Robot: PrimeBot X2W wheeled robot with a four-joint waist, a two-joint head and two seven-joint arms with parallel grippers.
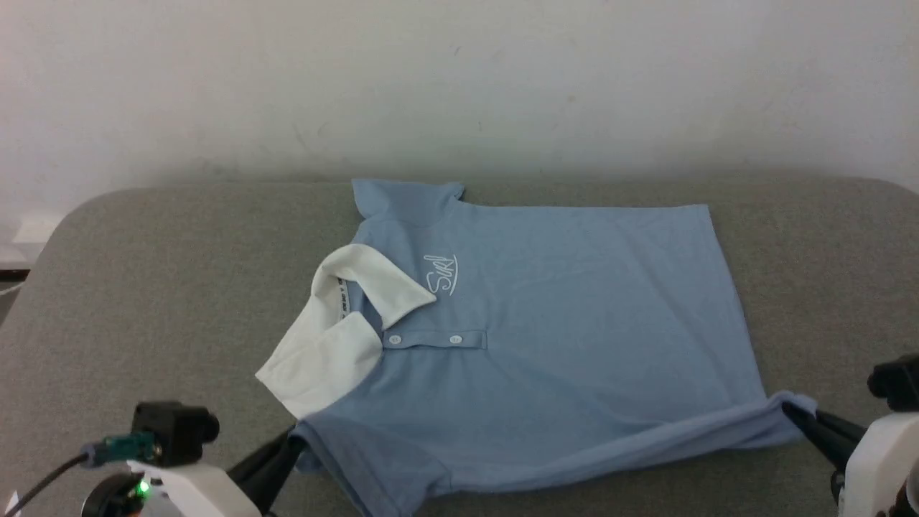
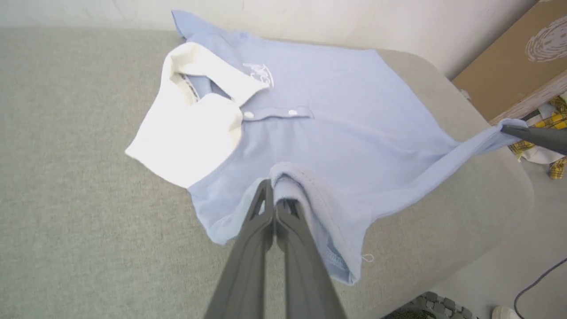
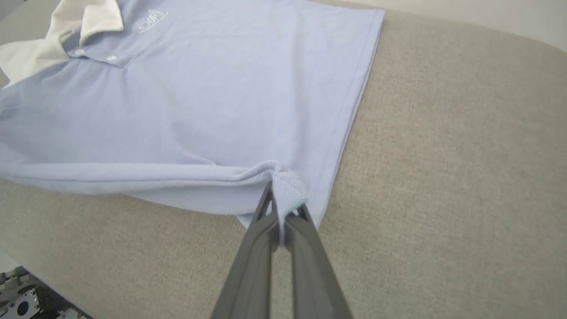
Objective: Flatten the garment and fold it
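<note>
On the grey padded table (image 1: 143,287), the garment (image 1: 560,323) lies spread sideways. Our left gripper (image 1: 291,446) pinches its near sleeve (image 1: 373,474), our right gripper (image 1: 795,413) its near hem corner (image 1: 775,415). We judge the first fold is starting; next we should lift both evenly and carry that edge over.

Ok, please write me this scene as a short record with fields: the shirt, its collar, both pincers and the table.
garment: light blue polo, front up, collar end toward the robot's left, hem toward its right
collar: white, spread open
left pincer: shut on the near sleeve
right pincer: shut on the near hem corner
near edge: bunched into a ridge between the two pincers
table: grey fabric top, garment lying on it
</note>
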